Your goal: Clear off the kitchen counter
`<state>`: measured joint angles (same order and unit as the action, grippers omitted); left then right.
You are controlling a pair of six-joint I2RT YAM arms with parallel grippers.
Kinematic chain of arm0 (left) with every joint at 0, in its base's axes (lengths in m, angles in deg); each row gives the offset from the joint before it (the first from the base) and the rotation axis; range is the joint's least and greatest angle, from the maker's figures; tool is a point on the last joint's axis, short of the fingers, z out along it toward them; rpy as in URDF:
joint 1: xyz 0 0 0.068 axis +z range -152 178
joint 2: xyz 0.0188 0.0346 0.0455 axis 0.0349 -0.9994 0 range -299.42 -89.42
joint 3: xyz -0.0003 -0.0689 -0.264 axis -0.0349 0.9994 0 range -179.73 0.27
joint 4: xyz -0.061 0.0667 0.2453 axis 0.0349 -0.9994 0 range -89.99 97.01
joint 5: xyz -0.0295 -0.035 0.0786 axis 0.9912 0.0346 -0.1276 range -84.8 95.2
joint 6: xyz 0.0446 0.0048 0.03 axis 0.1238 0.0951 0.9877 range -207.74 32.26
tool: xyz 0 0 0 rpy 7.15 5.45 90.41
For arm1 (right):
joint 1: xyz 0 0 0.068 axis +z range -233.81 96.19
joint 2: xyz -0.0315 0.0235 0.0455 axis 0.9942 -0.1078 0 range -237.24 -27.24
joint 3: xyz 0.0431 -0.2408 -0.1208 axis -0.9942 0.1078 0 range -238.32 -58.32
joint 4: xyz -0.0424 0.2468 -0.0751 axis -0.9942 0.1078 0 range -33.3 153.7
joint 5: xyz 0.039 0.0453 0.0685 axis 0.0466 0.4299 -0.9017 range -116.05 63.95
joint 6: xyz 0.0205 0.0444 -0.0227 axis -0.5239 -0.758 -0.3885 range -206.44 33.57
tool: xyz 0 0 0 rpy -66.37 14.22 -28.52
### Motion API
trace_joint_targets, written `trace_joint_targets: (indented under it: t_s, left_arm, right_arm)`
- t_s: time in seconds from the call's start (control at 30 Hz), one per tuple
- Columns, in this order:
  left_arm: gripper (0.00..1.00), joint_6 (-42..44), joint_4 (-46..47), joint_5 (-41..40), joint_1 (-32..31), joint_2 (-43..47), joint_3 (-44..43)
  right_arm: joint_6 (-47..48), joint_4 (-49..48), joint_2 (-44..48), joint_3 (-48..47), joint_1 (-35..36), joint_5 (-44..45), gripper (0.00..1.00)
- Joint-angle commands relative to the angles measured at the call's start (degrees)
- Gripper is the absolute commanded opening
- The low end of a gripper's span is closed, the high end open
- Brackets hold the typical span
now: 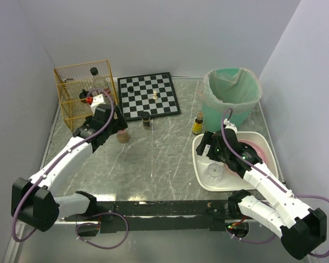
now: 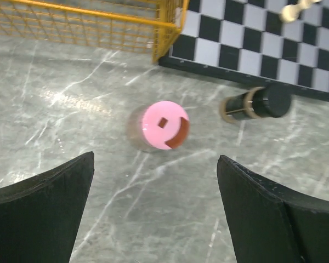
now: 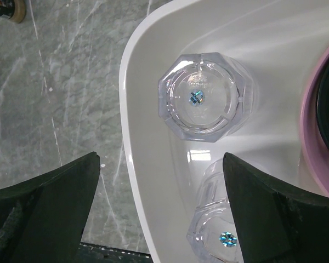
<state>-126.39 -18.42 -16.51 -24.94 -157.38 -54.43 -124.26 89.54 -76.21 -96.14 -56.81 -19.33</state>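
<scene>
Left pincer (image 2: 155, 164) wide open, low over the grey marble desk (image 1: 153, 159), pink-lidded jar (image 2: 163, 126) just ahead, near the chessboard (image 2: 252, 38). Right pincer (image 3: 160, 159) also open, above the white tray (image 3: 132, 137) rim; two clear glasses (image 3: 204, 97) inside. The desk spreads under both arms.

On the kitchen counter (image 1: 153, 159), the wire basket (image 1: 85, 90) stands far left, the chessboard (image 1: 149, 96) right of it, and the bin (image 1: 232, 96) far right. Before the bin, the tray (image 3: 153, 175) holds two glasses (image 3: 204, 97).
</scene>
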Motion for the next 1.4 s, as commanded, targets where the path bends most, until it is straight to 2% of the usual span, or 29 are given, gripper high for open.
trace_joint_targets:
  t_s: [0.0,0.3,0.5,0.6,0.83,1.03,1.37]
  left_arm:
    - [0.97,0.7,3.4,-4.6,0.0,-3.2,-0.1]
    - [0.97,1.6,12.9,-2.1,0.0,-13.1,0.6]
    - [0.99,2.6,13.8,-2.5,0.0,-17.6,-0.2]
    - [0.96,2.9,13.8,-2.2,0.0,-18.0,-0.2]
    - [0.74,3.9,13.0,-2.2,-0.2,-18.1,-0.3]
    - [0.62,4.6,10.8,-3.2,-0.6,-18.1,-1.7]
    - [0.08,5.2,7.9,-3.0,-0.8,-15.9,-3.8]
  right_arm:
    - [-0.1,-2.1,1.0,-0.3,-0.4,-0.3,0.99]
    - [0.0,-0.7,2.3,0.2,-0.4,0.4,0.99]
    - [0.4,-0.3,2.6,0.2,-0.5,0.7,0.99]
    - [0.4,-0.4,2.3,0.5,-0.5,1.0,1.00]
    - [0.0,-1.1,1.9,0.8,-0.6,0.4,1.00]
    - [0.0,-1.0,1.9,0.8,-0.7,0.3,0.99]
    - [-0.1,-1.3,1.9,1.1,-0.7,-0.2,1.00]
